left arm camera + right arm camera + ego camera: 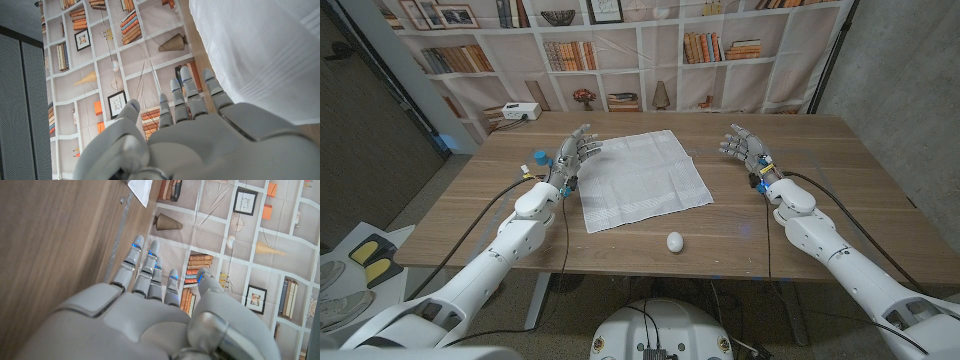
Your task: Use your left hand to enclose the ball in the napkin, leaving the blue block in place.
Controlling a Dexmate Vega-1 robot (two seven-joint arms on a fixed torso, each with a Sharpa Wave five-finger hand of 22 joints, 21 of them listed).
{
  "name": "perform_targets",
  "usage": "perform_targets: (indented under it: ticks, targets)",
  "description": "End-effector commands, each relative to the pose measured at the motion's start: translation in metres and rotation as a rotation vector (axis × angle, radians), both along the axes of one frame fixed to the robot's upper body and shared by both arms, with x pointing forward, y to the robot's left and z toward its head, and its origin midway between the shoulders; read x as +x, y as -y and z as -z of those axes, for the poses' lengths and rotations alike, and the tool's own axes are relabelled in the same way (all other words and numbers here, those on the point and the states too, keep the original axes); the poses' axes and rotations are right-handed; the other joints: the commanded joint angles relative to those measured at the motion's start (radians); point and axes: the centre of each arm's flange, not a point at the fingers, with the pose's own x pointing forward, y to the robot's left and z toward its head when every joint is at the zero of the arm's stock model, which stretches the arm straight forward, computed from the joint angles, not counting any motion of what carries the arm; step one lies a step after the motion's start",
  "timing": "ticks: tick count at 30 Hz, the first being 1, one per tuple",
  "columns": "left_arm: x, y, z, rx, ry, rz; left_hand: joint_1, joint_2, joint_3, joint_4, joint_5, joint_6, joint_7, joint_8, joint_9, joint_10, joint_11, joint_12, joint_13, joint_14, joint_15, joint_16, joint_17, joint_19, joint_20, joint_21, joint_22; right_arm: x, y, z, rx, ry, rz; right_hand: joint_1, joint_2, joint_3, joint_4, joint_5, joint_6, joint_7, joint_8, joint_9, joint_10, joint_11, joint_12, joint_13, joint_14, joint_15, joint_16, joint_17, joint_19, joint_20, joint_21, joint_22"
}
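Head view: wooden table (840, 200) carries a white napkin (635, 178) spread flat at centre. Left hand (572, 157) sits at the napkin's left edge, fingers apart, holding nothing. Right hand (748, 148) stands well right of the napkin, fingers spread, empty. Small white ball (674, 241) lies near the front edge, just off the napkin.
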Motion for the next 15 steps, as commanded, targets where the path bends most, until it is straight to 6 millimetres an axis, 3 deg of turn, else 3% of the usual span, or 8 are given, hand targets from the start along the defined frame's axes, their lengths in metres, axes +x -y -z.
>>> perform_targets:
  ticks: [1, 2, 4, 8, 15]
  targets:
    - [0.000, 0.000, -0.001, 0.040, 0.031, 0.004, -0.012, -0.056, -0.015, -0.003, -0.014, -0.388, -0.115, -0.076, 0.057, -0.299, -0.018, -0.171, -0.048, -0.239, -0.002, -0.176, -0.151, -0.014, 0.029, -0.043, -0.077, -0.002, 0.001, 0.001, -0.003, 0.010, 0.007, 0.004, -0.045, 0.018, 0.036, -0.008, -0.199, -0.043, -0.045, 0.023, -0.192, -0.057, -0.119, -0.034, -0.182, -0.008, -0.147, -0.071, -0.085, 0.003, -0.068, -0.014]
    - [0.000, 0.000, -0.001, 0.040, 0.031, 0.004, -0.046, -0.076, -0.038, 0.006, -0.020, -0.474, -0.166, -0.131, 0.025, -0.317, -0.037, -0.202, -0.070, -0.248, -0.007, -0.175, -0.172, -0.005, 0.030, -0.054, -0.084, -0.002, 0.001, 0.001, -0.003, 0.011, 0.007, -0.019, -0.051, 0.003, 0.044, -0.013, -0.243, -0.072, -0.076, 0.006, -0.199, -0.074, -0.132, -0.044, -0.192, -0.012, -0.153, -0.080, -0.095, 0.014, -0.076, -0.014]
    - [-0.002, 0.001, -0.003, 0.055, 0.029, -0.005, -0.062, -0.086, -0.049, 0.009, -0.023, -0.510, -0.198, -0.159, 0.005, -0.323, -0.039, -0.218, -0.084, -0.265, -0.018, -0.179, -0.183, -0.009, 0.034, -0.066, -0.086, -0.003, 0.002, 0.002, -0.004, 0.011, 0.011, -0.032, -0.055, -0.006, 0.047, -0.015, -0.264, -0.089, -0.094, -0.005, -0.199, -0.080, -0.138, -0.050, -0.198, -0.010, -0.157, -0.086, -0.107, 0.021, -0.083, -0.014]
    - [-0.005, 0.003, -0.007, 0.097, 0.038, -0.026, -0.070, -0.096, -0.058, 0.006, -0.023, -0.483, -0.222, -0.166, -0.020, -0.299, -0.042, -0.223, -0.101, -0.254, 0.000, -0.173, -0.193, -0.050, 0.033, -0.092, -0.085, -0.004, 0.003, 0.003, -0.003, 0.010, 0.009, -0.039, -0.053, -0.011, 0.049, -0.015, -0.270, -0.097, -0.104, -0.014, -0.191, -0.075, -0.140, -0.056, -0.204, -0.003, -0.160, -0.091, -0.126, 0.025, -0.091, -0.014]
    - [-0.014, 0.011, -0.018, 0.207, 0.096, -0.088, -0.071, -0.092, -0.057, 0.004, -0.022, -0.448, -0.225, -0.168, -0.044, -0.265, -0.036, -0.221, -0.113, -0.225, 0.003, -0.163, -0.197, -0.056, 0.026, -0.101, -0.081, -0.007, 0.003, 0.005, 0.001, 0.013, 0.010, -0.044, -0.047, -0.014, 0.050, -0.014, -0.263, -0.097, -0.110, -0.024, -0.175, -0.063, -0.138, -0.061, -0.197, 0.010, -0.157, -0.096, -0.132, 0.022, -0.092, -0.013]
